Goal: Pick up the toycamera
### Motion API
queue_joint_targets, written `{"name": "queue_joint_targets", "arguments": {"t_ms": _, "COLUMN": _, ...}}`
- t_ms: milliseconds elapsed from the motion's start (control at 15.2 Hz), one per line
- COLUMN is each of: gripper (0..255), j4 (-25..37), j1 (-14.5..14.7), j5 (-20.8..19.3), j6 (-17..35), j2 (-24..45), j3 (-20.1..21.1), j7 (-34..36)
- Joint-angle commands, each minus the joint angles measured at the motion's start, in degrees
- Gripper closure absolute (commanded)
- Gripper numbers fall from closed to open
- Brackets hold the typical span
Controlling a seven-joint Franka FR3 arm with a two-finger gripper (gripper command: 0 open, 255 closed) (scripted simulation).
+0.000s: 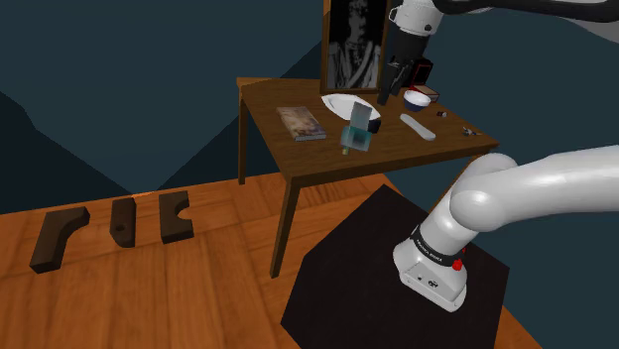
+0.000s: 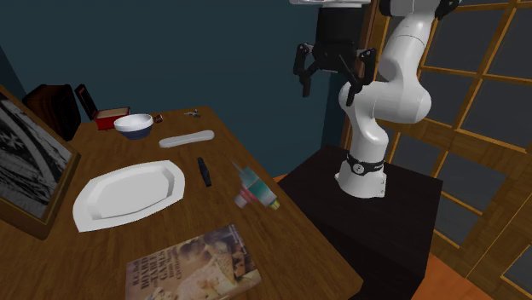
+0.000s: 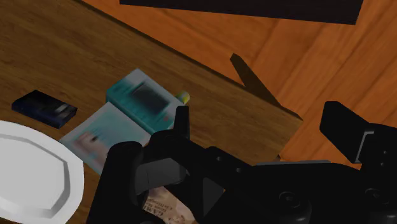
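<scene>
- The toy camera (image 1: 357,130), a small teal block with a dark face, sits on the wooden table (image 1: 315,154) close to its near edge. It lies at 6 o'clock from the white plate (image 1: 347,104) in the shoulder view and at 3 o'clock from it in the second exterior view.
- The gripper (image 2: 332,81) hangs high above the table, its two black fingers spread apart with nothing between them.
- From the gripper, the camera lies at about 7 o'clock in both outside views, well below it and well apart. In the wrist view it shows beyond the fingers, near the plate's rim.
- The step in hand looks like the approach, with no contact made and the hand not yet down at grasp height.
- The next move calls for centring the hand over the camera, turning the fingers to straddle its narrower sides, then lowering before closing.
- The book (image 1: 301,122), at 9 o'clock from the camera, and the plate are both near, so the descent should keep off them.
</scene>
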Motion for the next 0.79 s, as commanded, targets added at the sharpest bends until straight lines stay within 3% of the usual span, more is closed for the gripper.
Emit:
{"name": "queue_joint_targets", "arguments": {"t_ms": 0, "gripper": 0, "j4": 0.0, "j1": 0.0, "j5": 0.0, "j6": 0.0, "j2": 0.0, "j3": 0.0, "j7": 0.0}}
{"name": "queue_joint_targets", "arguments": {"t_ms": 726, "gripper": 0, "j4": 9.4, "j1": -2.3, "j5": 0.2, "j6": 7.8, "j2": 28.2, "j3": -6.7, "j7": -3.5}}
